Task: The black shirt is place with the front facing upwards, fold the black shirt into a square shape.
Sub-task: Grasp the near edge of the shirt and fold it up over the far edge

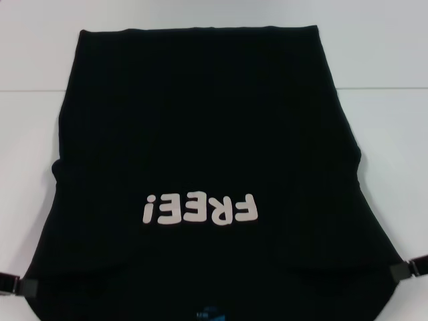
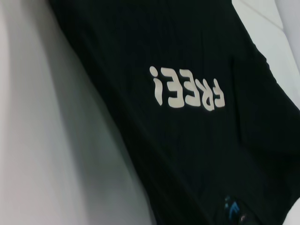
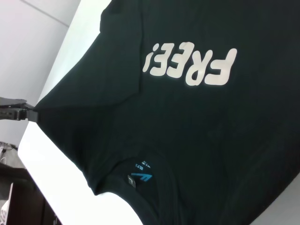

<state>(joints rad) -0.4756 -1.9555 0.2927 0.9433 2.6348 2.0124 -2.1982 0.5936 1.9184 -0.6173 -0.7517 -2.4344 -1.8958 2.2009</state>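
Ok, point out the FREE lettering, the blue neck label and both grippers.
FREE! lettering (image 1: 199,209), head view, middle letters.
Blue neck label (image 3: 139,178), right wrist view, label's centre.
Left gripper (image 1: 20,286), head view, fingertips at shirt edge.
Right gripper (image 1: 403,269), head view, fingertips at shirt edge.

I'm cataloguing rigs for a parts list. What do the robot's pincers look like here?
Only small parts show. The left pincer and right pincer are black, boxy and slim, with pale screw-like specks along their bars. No cables are visible against the black shirt.
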